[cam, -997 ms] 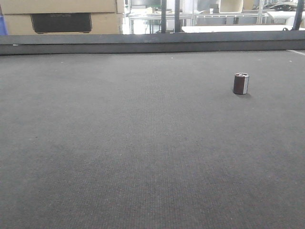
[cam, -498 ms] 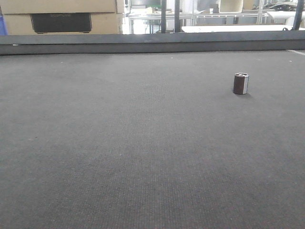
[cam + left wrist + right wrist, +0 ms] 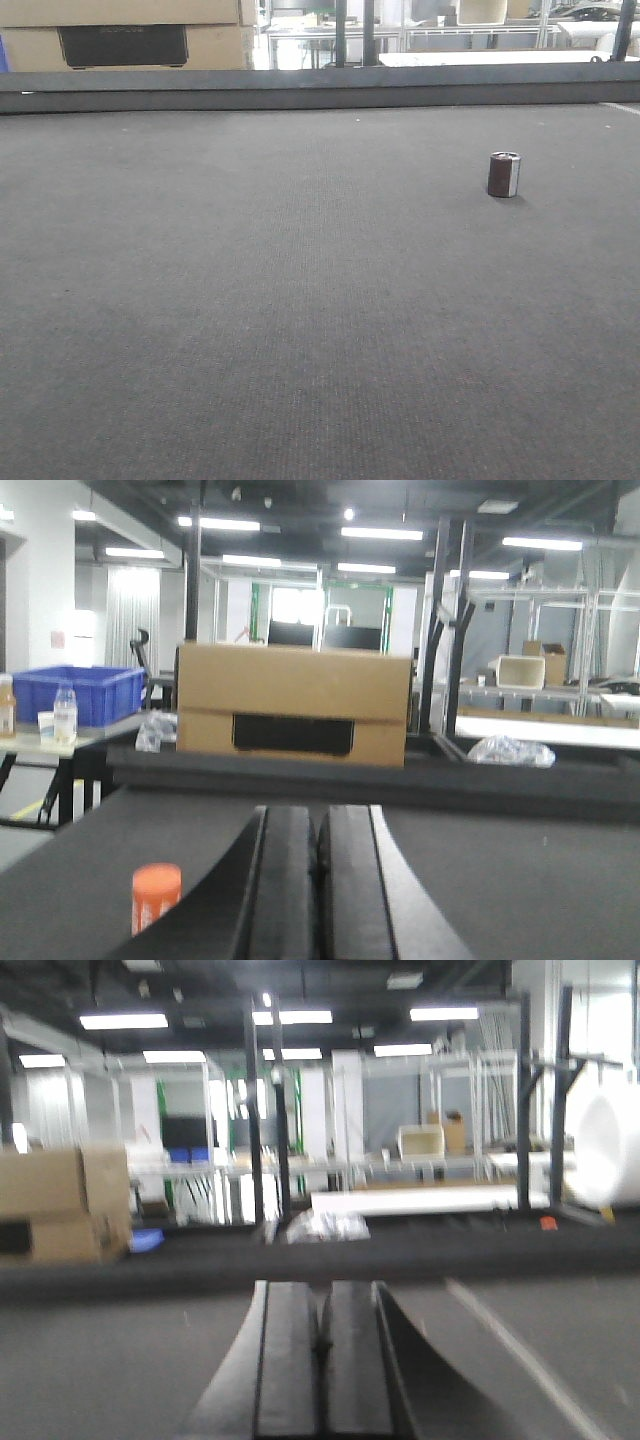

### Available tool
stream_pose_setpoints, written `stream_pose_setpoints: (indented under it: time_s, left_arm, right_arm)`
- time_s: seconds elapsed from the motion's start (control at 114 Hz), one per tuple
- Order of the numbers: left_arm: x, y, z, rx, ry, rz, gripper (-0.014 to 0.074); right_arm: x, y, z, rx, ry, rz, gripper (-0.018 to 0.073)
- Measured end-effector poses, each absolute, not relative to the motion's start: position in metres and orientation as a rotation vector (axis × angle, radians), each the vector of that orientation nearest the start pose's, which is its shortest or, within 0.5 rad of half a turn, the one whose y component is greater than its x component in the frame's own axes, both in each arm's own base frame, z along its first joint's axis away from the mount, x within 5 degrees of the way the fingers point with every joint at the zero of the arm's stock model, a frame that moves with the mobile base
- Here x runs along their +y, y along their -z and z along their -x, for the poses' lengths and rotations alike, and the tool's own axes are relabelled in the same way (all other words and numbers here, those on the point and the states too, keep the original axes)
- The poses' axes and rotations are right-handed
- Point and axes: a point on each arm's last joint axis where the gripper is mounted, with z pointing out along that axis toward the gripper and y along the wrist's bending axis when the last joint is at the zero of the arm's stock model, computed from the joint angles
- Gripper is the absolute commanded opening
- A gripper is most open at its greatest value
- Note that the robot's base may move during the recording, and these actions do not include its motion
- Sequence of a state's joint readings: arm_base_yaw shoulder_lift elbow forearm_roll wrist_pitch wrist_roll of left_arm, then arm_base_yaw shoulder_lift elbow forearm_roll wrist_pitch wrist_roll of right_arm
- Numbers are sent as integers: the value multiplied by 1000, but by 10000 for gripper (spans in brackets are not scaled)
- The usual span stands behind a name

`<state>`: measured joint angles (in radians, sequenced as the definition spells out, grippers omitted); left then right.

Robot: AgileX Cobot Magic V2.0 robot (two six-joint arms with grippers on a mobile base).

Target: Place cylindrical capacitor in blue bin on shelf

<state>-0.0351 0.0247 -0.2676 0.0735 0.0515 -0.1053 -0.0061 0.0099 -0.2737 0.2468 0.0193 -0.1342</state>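
The cylindrical capacitor (image 3: 504,174) stands upright on the dark grey mat (image 3: 300,300) at the right, far side; it has a maroon sleeve, a grey stripe and a silvery top. Neither gripper shows in the front view. In the left wrist view my left gripper (image 3: 318,815) is shut and empty, low over the mat. In the right wrist view my right gripper (image 3: 322,1290) is shut and empty, also low over the mat. The capacitor shows in neither wrist view. The stainless steel shelf is out of view.
A small orange cylinder (image 3: 156,897) stands on the mat left of my left gripper. A cardboard box (image 3: 295,704) sits beyond the mat's raised far edge (image 3: 320,90). A blue crate (image 3: 78,693) rests on a side table far left. Racks fill the background.
The front view has shifted slightly, so the background sits a little higher and to the left. The capacitor stands in the same spot on the mat.
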Motion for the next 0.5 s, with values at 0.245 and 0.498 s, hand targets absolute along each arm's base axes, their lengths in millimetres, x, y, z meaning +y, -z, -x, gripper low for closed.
stream_pose_setpoints:
  time_s: [0.245, 0.498]
  left_arm:
    - [0, -358, -49, 1456, 38, 15, 150]
    - [-1, -360, -82, 1629, 39, 9, 504]
  right_arm:
    - [4, -389, -44, 1313, -127, -40, 127]
    - [4, -392, -125, 1578, -130, -53, 569]
